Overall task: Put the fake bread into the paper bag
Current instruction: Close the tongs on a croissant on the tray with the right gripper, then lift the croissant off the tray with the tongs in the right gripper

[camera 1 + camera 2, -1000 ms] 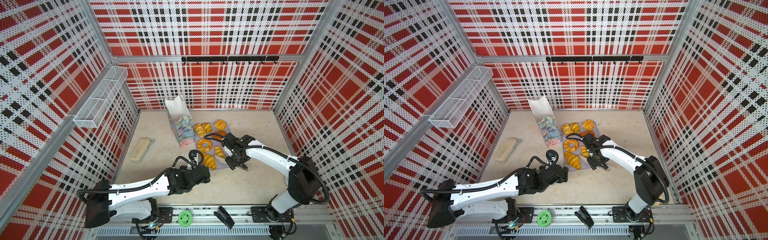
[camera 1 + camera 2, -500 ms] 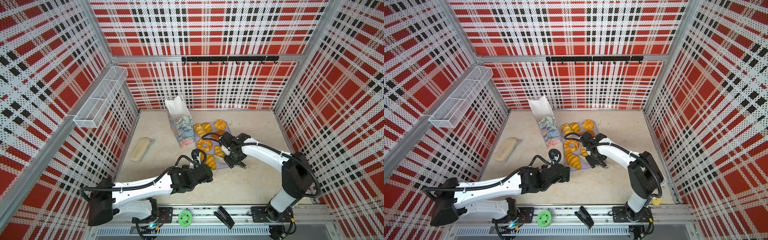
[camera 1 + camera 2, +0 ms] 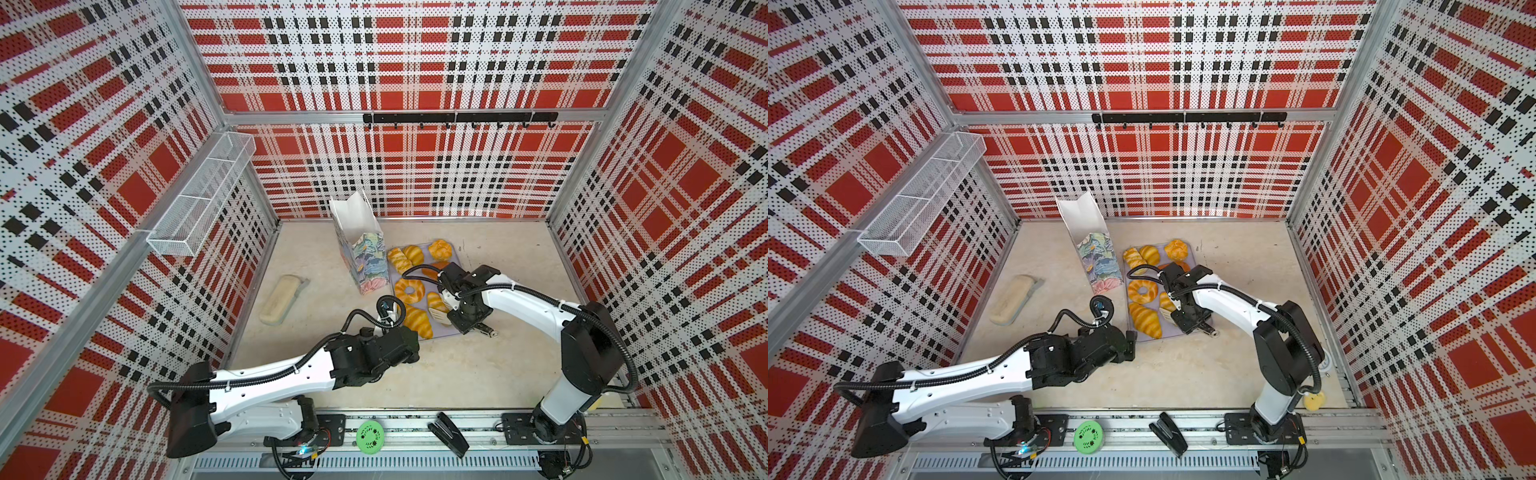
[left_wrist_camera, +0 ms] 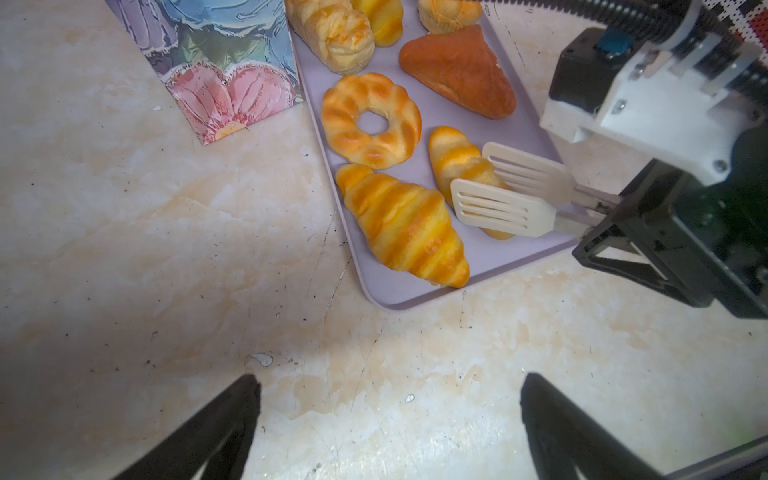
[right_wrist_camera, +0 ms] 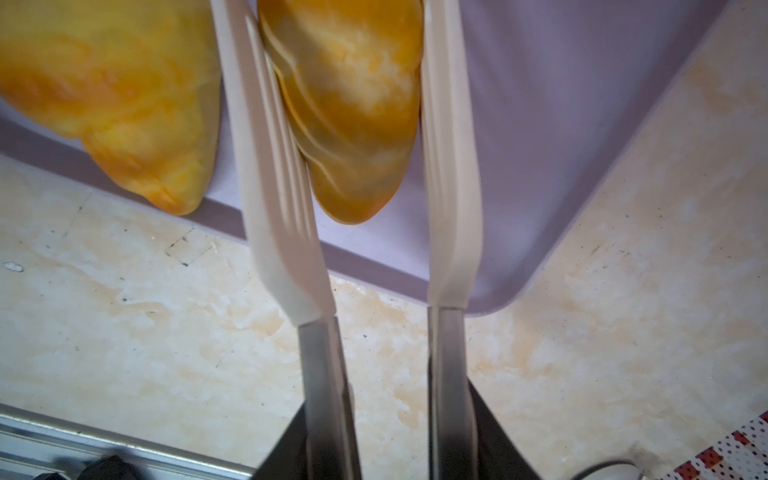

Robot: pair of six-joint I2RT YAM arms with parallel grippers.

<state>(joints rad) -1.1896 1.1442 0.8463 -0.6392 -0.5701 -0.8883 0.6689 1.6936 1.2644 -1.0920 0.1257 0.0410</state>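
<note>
Gripping cream tongs (image 4: 494, 208) astride a half-hidden roll (image 4: 453, 156), right claw (image 5: 390, 444); left claw (image 4: 390, 384) agape, partly cropped.

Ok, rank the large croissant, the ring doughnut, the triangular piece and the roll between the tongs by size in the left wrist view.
1. Large croissant.
2. Ring doughnut and triangular piece: too alike to separate.
3. Small roll, partly hidden by the tongs.

Glossy fake bread (image 4: 401, 224); matt plastic tray (image 4: 490, 257); tongs (image 4: 498, 208) metal w/ plastic tips.
</note>
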